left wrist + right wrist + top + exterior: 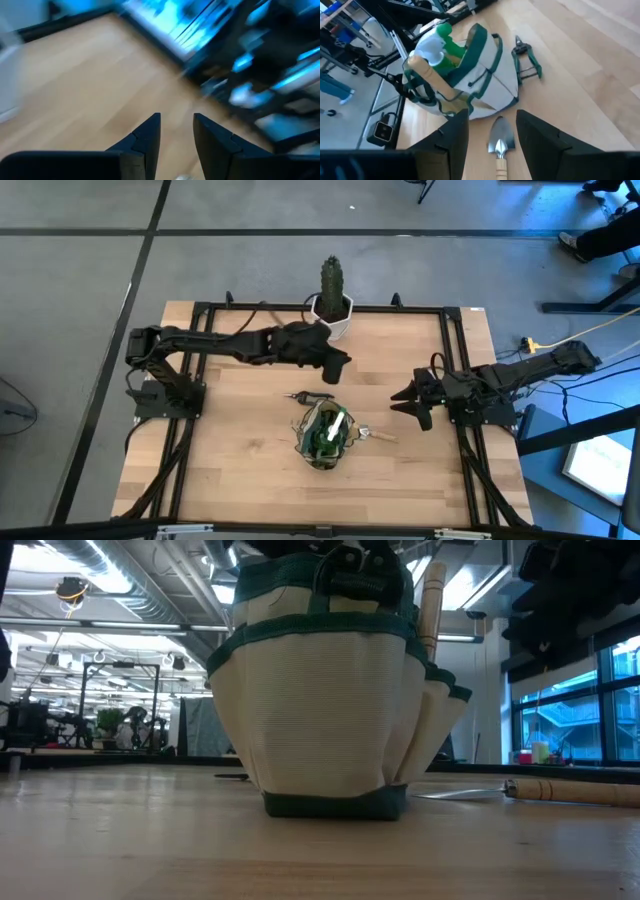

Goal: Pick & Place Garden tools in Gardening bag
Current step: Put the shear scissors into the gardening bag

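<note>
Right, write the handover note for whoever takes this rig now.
Left gripper: empty, fingers apart, hovering above the table between cactus pot and bag.
Right gripper: open, empty, hovering over the trowel.
Gardening bag: mid-table, upright.
Done: green sprayer and one wooden-handled tool are in the bag.
Left: trowel, lying on the table beside the bag; pruning shears, on the table on the bag's other side.

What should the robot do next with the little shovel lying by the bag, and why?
Probably lower the right pincer onto the trowel and close on it. In the right wrist view the trowel lies flat on the table, outside the gardening bag, right between the open fingers. The sprayer is already inside, while the pruning shears also lie outside, farther off.
</note>
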Robot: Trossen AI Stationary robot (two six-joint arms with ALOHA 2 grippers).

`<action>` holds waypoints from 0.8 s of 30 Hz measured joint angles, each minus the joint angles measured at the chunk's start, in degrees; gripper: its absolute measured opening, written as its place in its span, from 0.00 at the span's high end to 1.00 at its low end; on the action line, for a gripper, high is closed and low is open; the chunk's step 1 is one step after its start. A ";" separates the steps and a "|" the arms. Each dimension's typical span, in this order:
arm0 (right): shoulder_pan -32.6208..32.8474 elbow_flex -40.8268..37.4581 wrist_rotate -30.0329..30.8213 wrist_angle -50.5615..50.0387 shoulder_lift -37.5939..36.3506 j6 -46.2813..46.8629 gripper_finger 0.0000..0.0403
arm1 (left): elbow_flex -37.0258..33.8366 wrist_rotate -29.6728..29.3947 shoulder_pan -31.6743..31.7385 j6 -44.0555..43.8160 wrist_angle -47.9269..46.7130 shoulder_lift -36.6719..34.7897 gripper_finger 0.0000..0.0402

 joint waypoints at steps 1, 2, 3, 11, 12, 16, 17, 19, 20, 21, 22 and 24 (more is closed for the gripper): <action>-1.23 -0.05 -1.33 -0.41 -0.26 -0.03 0.59 | -3.37 1.59 0.24 -1.08 6.58 -0.78 0.73; -2.48 -0.05 -2.47 -0.10 -0.30 -0.41 0.59 | -7.05 3.30 0.50 -2.24 12.59 -1.46 0.73; -3.70 -0.05 -3.33 0.00 -0.35 -1.18 0.59 | -10.72 5.05 0.77 -3.54 19.33 -1.75 0.73; -15.81 3.20 -12.58 -5.83 -0.64 -4.71 0.59 | -26.07 10.43 5.56 -9.01 58.14 -2.26 0.73; -17.69 3.97 -14.08 -6.40 -0.64 -5.24 0.58 | -26.28 13.08 6.63 -9.18 58.52 -2.18 0.73; -25.00 6.13 -19.49 -6.92 -0.60 -6.73 0.58 | -26.25 21.93 11.23 -9.77 59.12 -2.37 0.73; -26.72 6.46 -20.61 -6.74 -0.27 -6.89 0.58 | -26.25 23.01 12.31 -10.54 59.02 -2.37 0.73; -30.01 6.95 -22.06 -6.97 1.11 -6.84 0.58 | -26.25 25.63 14.42 -11.97 58.93 -2.37 0.73; -31.42 7.03 -23.10 -7.02 2.20 -6.48 0.58 | -26.25 27.34 15.45 -12.13 58.99 -2.37 0.73; -32.63 7.03 -24.39 -6.81 3.52 -5.96 0.58 | -26.25 29.52 16.41 -12.11 58.99 -2.37 0.73; -33.63 7.03 -26.38 -6.41 5.07 -5.40 0.58 | -26.25 31.92 17.35 -12.14 58.95 -2.37 0.73; -34.82 7.03 -31.06 -5.15 8.63 -4.68 0.58 | -26.25 37.43 19.17 -12.70 59.00 -2.37 0.73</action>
